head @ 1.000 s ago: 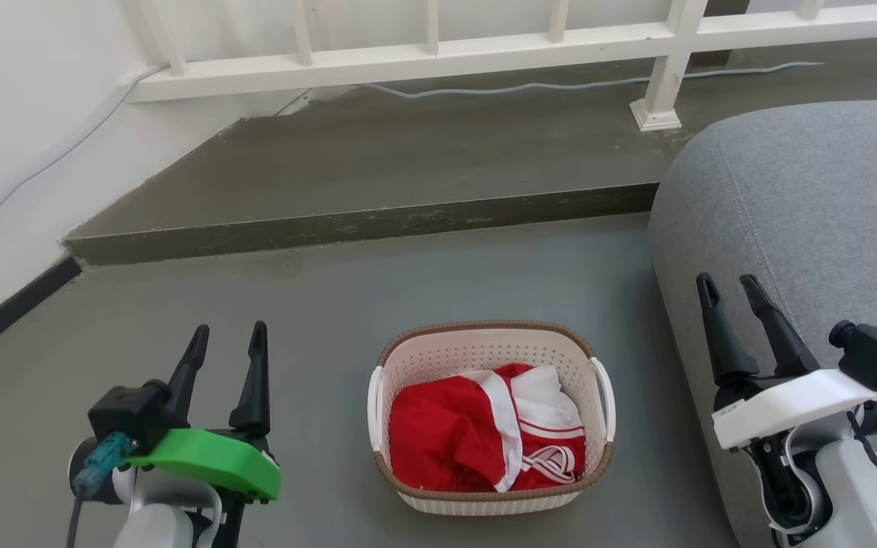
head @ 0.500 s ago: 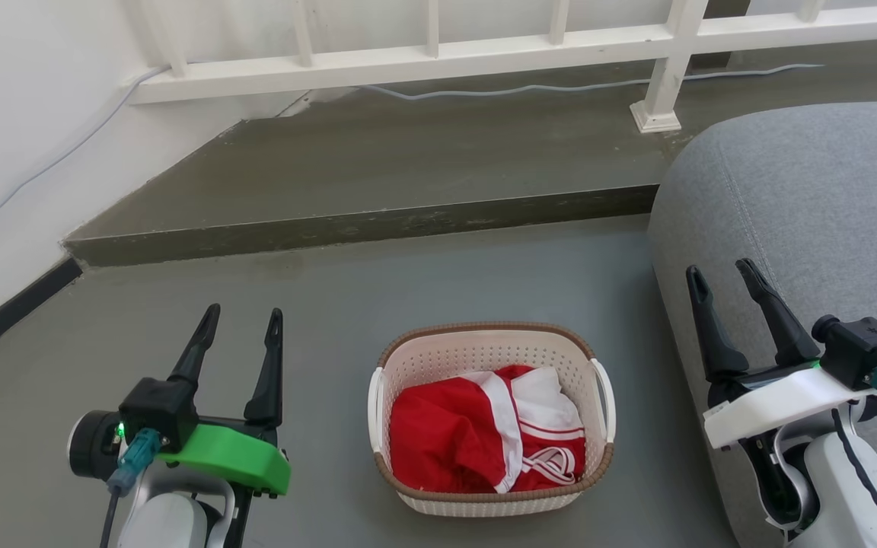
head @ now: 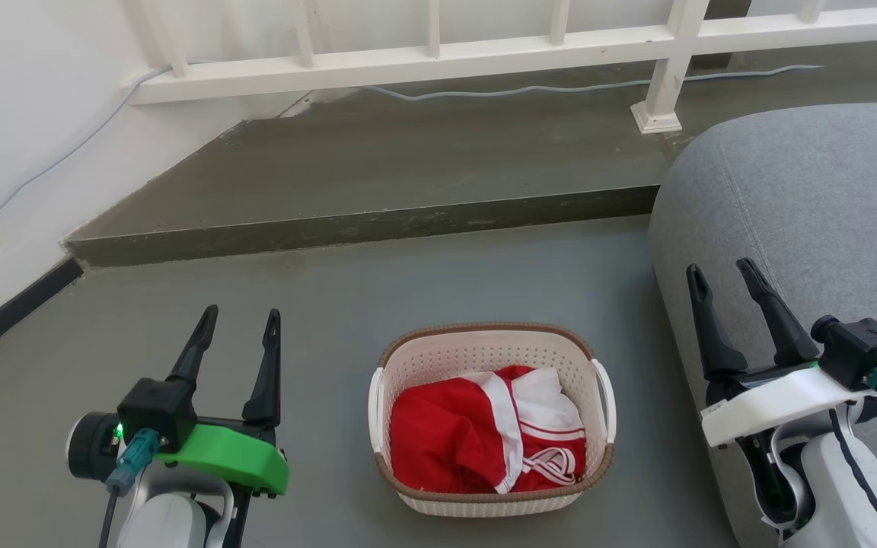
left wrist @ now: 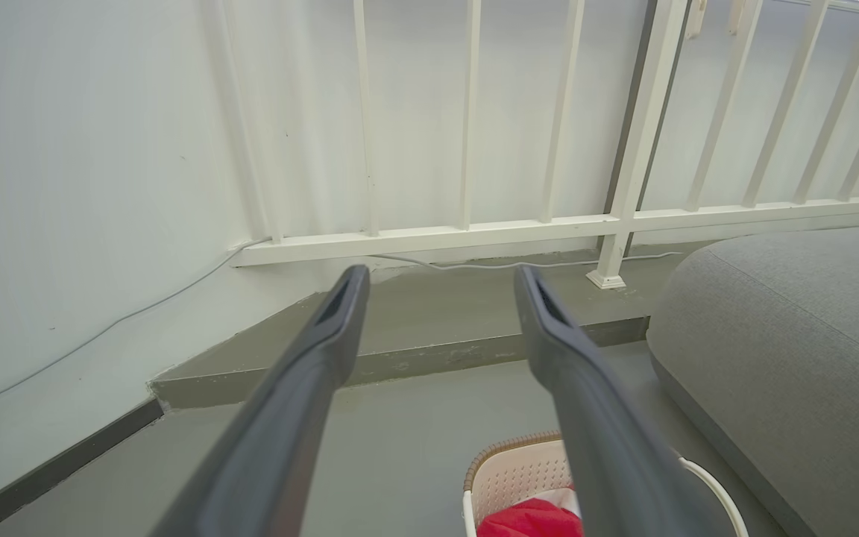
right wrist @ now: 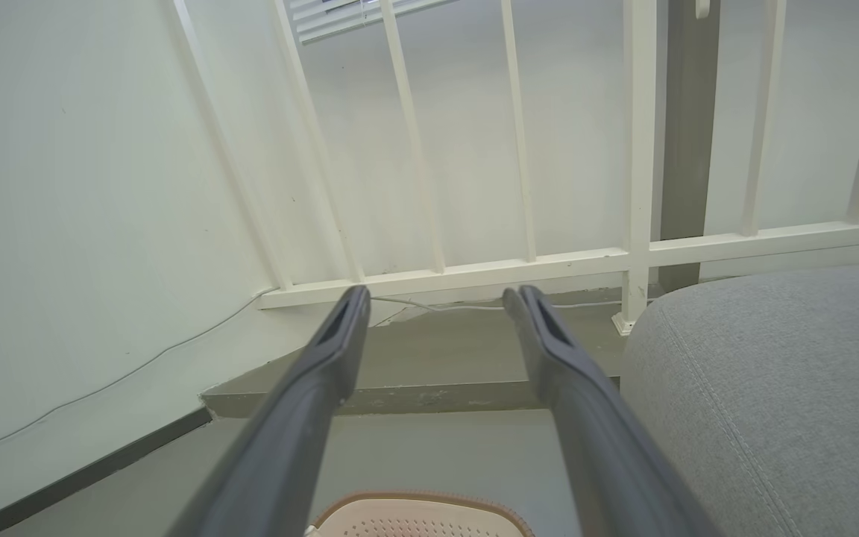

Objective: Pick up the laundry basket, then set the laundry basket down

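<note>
The left claw (head: pixel 242 314) hangs spread, its two dark fingers parted with bare floor showing between them, and it has hold of nothing. It sits off to the left of the laundry basket (head: pixel 484 352), clear of the near white handle (head: pixel 374 399), with a strip of floor between them. The right claw (head: pixel 719 268) is likewise spread and empty. It is off to the basket's right and apart from the other handle (head: pixel 607 399), its fingers showing against a gray cushion (head: pixel 811 190).

The basket itself stands upright on the gray floor (head: pixel 408 281) between the two claws, its brown rim unbroken all round. Crumpled red-and-white clothing (head: pixel 438 434) lies inside, below the rim.

Beyond the basket, open floor runs to the edge of a raised concrete step (head: pixel 377 224). At the far side of that step stands a white railing (head: pixel 438 57), with a pale cable (head: pixel 499 90) lying along its foot. To the basket's right the cushion's rounded edge comes near, leaving only a narrow lane of floor by that handle. To its left the floor lies wide open as far as the white wall (head: pixel 20 114) and its dark skirting (head: pixel 4 312).
</note>
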### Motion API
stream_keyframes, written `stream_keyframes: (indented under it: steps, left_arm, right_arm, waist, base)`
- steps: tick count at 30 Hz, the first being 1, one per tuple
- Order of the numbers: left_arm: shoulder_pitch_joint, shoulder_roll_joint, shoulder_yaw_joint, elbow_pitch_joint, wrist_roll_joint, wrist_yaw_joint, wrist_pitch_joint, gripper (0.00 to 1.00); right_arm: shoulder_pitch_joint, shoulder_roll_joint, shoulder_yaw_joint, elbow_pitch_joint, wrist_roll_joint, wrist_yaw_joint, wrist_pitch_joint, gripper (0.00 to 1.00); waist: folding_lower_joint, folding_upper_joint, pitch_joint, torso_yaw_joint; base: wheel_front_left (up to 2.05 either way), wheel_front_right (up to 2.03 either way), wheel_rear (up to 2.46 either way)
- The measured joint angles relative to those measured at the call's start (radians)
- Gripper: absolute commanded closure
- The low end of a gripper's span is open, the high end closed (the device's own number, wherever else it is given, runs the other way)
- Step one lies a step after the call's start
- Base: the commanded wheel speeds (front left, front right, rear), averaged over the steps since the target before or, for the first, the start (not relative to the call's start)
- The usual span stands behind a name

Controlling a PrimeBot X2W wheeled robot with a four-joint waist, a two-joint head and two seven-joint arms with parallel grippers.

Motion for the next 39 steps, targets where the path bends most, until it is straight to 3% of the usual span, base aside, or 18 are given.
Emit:
stream_keyframes:
  steps: [20, 39]
  left_arm:
    - [0.0, -0.002, 0.024, 0.0, -0.001, -0.001, 0.0, 0.0]
    - [-0.067, -0.005, 0.013, -0.022, -0.016, -0.01, 0.0, 0.0]
  right_arm:
    - [0.0, 0.012, -0.025, 0.004, -0.012, 0.001, 0.0, 0.0]
    - [-0.045, 0.028, -0.057, -0.001, -0.012, 0.003, 0.0, 0.0]
  waist:
    - [-0.0001, 0.0, 0.015, -0.003]
    - [-0.0001, 0.0, 0.157, -0.017]
  base:
    - [0.0, 0.0, 0.0]
    - [0.0, 0.0, 0.0]
